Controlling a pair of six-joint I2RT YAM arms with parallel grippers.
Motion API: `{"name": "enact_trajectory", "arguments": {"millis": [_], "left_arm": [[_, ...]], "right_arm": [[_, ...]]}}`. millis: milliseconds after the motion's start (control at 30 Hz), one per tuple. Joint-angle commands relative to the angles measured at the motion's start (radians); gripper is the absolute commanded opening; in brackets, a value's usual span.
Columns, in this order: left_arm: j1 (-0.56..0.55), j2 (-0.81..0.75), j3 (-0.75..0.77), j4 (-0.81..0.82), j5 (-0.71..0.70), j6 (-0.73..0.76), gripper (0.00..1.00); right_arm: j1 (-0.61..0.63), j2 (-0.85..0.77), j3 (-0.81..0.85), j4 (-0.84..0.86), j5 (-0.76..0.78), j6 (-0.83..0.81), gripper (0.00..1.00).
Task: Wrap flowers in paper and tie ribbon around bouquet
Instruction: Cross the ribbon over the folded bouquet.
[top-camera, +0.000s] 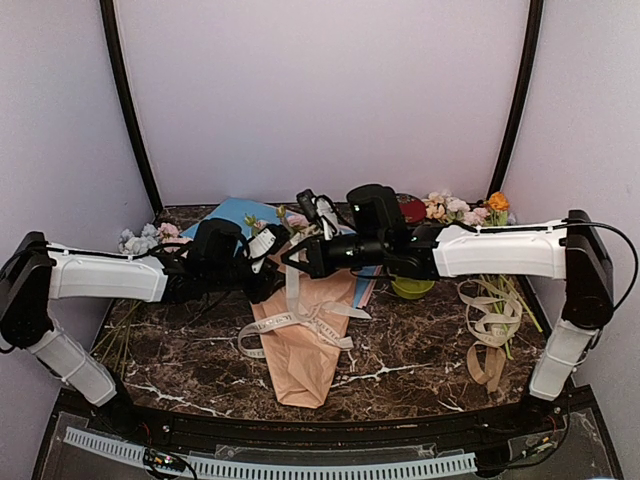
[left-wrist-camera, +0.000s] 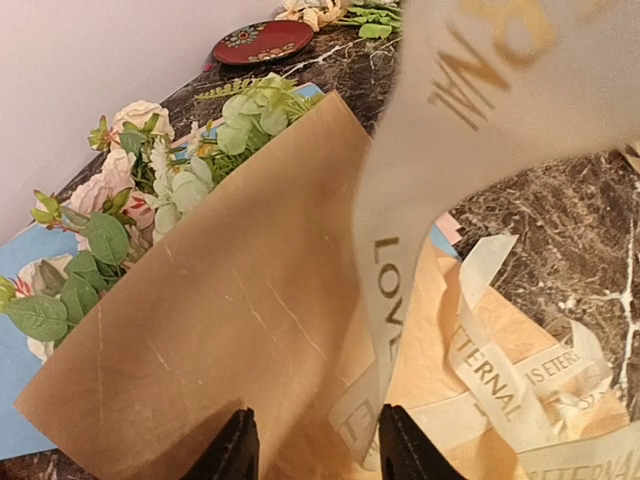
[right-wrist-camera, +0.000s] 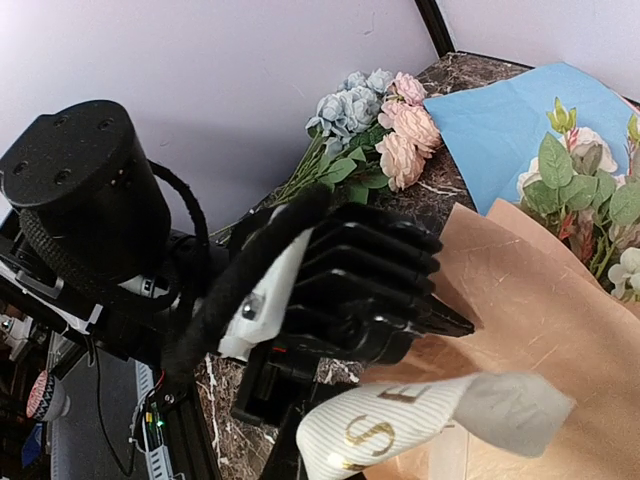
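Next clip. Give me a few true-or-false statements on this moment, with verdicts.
The flowers sit inside a cone of the paper. True.
The left claw is clamped on the ribbon. False: its jaws stand open with the ribbon loose between them.
The right claw holds a stretch of the ribbon up above the paper. True.
The red plate lies on the paper. False: it sits further back, apart from it.
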Motion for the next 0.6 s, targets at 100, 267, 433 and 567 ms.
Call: {"name": "enact_trajectory", "arguments": {"millis": [100,267,433,567], "left_arm": [[0.018,-0.017,-0.033,0.13,0.029,-0.027,0.41],[0.018,0.005,-0.03,0.126,0.14,-0.017,0.43],[0.024,0.074,0.035,0.02,0.068,-0.016,0.02],[0.024,0.004,0.017,0.054,0.062,-0.027,0.0]], "right_arm": [[-0.013,-0.056,-0.043,0.057,-0.012,-0.004,0.0],[-0.016,-0.055,-0.044,0.058,-0.016,0.0,0.0],[-0.019,-0.059,-0.049,0.057,-0.014,0.001,0.0],[-0.022,-0.06,-0.067,0.045,0.012,0.006,0.0]]}}
